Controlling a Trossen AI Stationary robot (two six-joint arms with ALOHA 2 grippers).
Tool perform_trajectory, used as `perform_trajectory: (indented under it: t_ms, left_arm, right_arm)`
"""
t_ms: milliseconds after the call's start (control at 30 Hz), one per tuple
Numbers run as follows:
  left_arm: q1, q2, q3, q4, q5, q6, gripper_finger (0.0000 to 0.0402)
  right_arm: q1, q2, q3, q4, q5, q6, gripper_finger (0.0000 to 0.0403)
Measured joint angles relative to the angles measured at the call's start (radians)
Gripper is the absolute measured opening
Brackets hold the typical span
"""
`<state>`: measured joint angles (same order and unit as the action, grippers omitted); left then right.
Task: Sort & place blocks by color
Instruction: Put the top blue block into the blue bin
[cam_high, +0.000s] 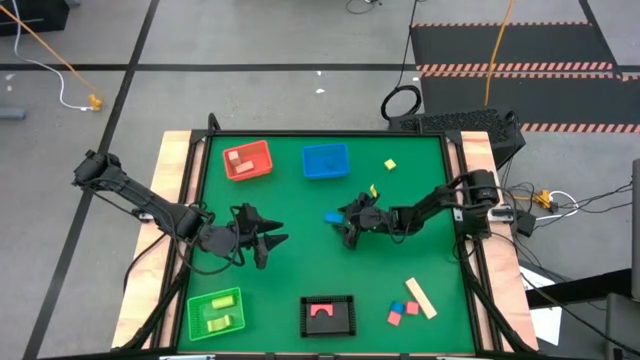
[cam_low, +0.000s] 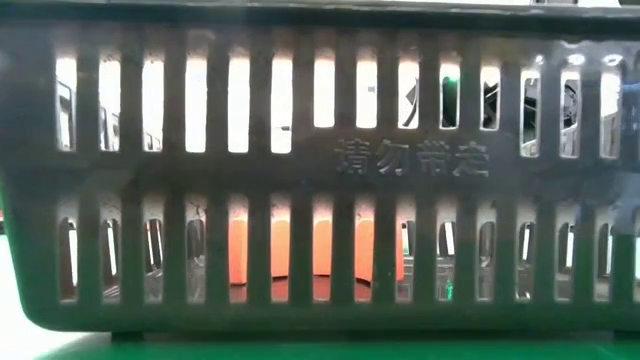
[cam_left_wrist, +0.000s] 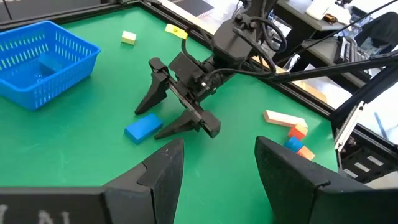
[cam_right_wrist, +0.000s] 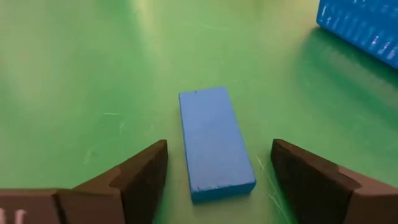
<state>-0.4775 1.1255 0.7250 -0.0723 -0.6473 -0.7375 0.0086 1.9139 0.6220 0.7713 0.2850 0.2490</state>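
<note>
Right gripper (cam_high: 340, 222) sits near the middle of the green table (cam_high: 300, 270), low over a blue bar block (cam_right_wrist: 214, 143); its fingers (cam_right_wrist: 140, 177) stand apart on either side of the block, jaws open, not touching it. The block lies flat on the cloth between them, its near end level with the fingertips. In the left wrist view the same block (cam_left_wrist: 143, 127) rests beside the right gripper's (cam_left_wrist: 171, 118) spread fingers. Left gripper (cam_high: 270, 240) hovers left of centre, a little apart from the right one, jaws open and holding nothing; its two fingers (cam_left_wrist: 165, 171) frame the view toward the right arm. Blue basket (cam_high: 325, 160) stands at the far edge, centre, with a blue block visible in it from the left wrist view. Red basket (cam_high: 247, 160) sits to its left, holding pale pink pieces. Green basket (cam_high: 215, 312) is at the near left corner with yellow-green blocks inside. Black basket (cam_high: 329, 316) is at the near edge, centre, with a red piece in it; it fills the low view (cam_low: 320, 160), the red-orange showing through its slots. A yellow block (cam_high: 389, 164) lies at the far right of the cloth, the other small yellow thing is a tag on the right gripper. Near the right front corner lie a tan bar (cam_high: 420, 298), a red cube (cam_high: 395, 318), and a blue and red pair (cam_high: 404, 308) touching.
</note>
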Motion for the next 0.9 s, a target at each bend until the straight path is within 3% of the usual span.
perform_trajectory:
  t_ms: [133,300,467,633,900]
  left_arm:
    - [0.0,0.0,0.0,0.0,0.0,0.003,0.02]
    - [0.0,0.0,0.0,-0.003,0.0,0.002,0.02]
    - [0.0,0.0,0.0,-0.006,0.0,0.002,0.02]
    - [0.0,0.0,0.0,-0.006,0.0,0.003,0.02]
    - [0.0,0.0,0.0,-0.006,0.0,0.012,0.02]
  right_arm:
    - [-0.001,0.0,0.0,-0.005,0.002,0.021,0.0223]
    - [-0.002,-0.003,0.0,-0.009,0.006,0.025,0.0111]
    - [-0.004,-0.039,-0.001,-0.027,-0.009,0.014,0.011]
    - [-0.032,-0.155,-0.002,-0.019,-0.02,-0.046,0.011]
    - [-0.185,-0.311,0.006,-0.012,-0.011,-0.141,0.011]
